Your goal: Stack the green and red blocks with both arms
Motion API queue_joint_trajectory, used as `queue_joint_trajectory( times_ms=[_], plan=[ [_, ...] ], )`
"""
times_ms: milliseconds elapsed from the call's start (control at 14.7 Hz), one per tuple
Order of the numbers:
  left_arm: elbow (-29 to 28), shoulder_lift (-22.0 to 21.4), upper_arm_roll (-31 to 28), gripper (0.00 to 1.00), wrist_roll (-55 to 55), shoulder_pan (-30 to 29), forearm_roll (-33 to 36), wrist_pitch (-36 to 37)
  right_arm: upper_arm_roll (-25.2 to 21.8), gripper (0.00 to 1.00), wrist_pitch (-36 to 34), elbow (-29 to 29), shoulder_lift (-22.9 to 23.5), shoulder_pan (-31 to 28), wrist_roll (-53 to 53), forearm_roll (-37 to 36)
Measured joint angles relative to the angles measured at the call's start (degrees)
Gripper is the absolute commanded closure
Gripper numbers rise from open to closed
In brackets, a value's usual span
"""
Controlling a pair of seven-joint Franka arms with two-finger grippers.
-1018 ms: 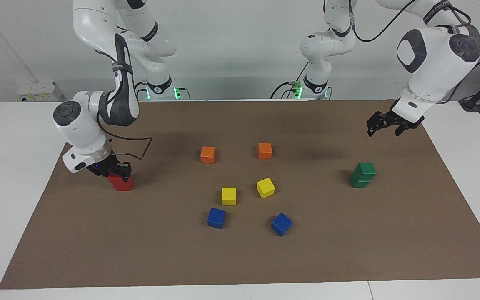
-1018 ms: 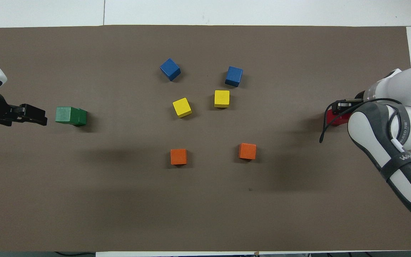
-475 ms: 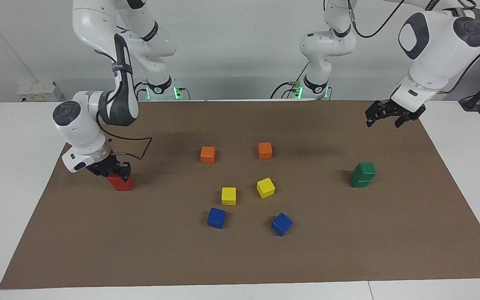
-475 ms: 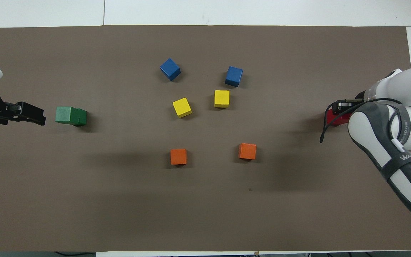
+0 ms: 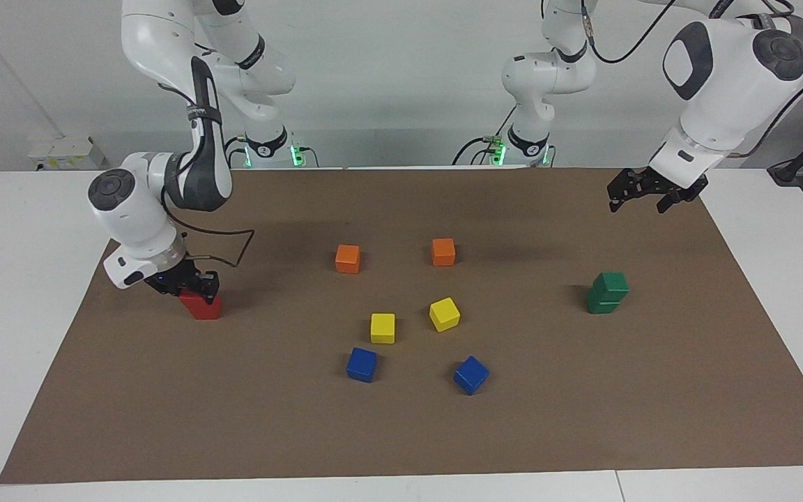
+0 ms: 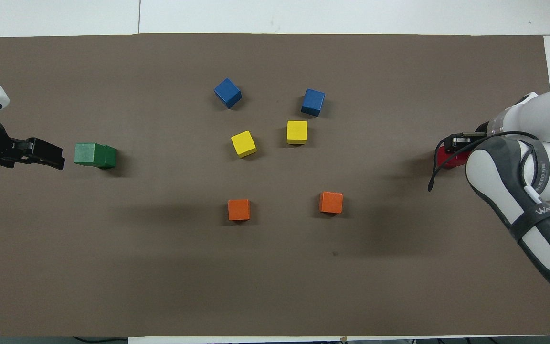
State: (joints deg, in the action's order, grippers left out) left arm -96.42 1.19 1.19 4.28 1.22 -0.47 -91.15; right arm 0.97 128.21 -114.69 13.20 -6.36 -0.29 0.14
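Two dark green blocks (image 5: 607,293) stand stacked at the left arm's end of the brown mat; from overhead the green stack (image 6: 94,155) shows as one tilted pair. My left gripper (image 5: 640,201) hangs open and empty, high over the mat beside that stack, and also shows in the overhead view (image 6: 54,157). At the right arm's end, my right gripper (image 5: 201,287) sits low on top of a red block (image 5: 201,307). The overhead view shows only a strip of that red block (image 6: 447,158) under the right gripper (image 6: 457,143). Whether a second red block lies beneath is hidden.
In the middle of the mat (image 5: 401,432) lie two orange cubes (image 5: 348,259) (image 5: 443,252), two yellow cubes (image 5: 383,328) (image 5: 444,314) and two blue cubes (image 5: 362,364) (image 5: 470,374). White table borders the mat on all sides.
My left gripper has risen higher above the mat, away from the green stack. The right gripper and the red block have stayed where they were.
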Motion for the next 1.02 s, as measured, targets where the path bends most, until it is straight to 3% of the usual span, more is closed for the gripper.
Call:
queue_joint_trajectory(
  times_ms=[204,678,1018],
  plan=[
    [0.0,-0.2,0.0,0.0,0.0,0.19,0.0,0.02,0.0,0.0,0.0,-0.04,0.0,0.0,0.0,0.0],
    [0.0,-0.41,0.0,0.0,0.0,0.2,0.0,0.04,0.02,0.0,0.05,0.35,-0.03,0.08,0.0,0.01],
    [0.59,-0.7,-0.07,0.0,0.0,0.22,0.0,-0.02,0.11,0.0,-3.6,4.54,-2.52,3.79,2.06,0.07]
  ],
)
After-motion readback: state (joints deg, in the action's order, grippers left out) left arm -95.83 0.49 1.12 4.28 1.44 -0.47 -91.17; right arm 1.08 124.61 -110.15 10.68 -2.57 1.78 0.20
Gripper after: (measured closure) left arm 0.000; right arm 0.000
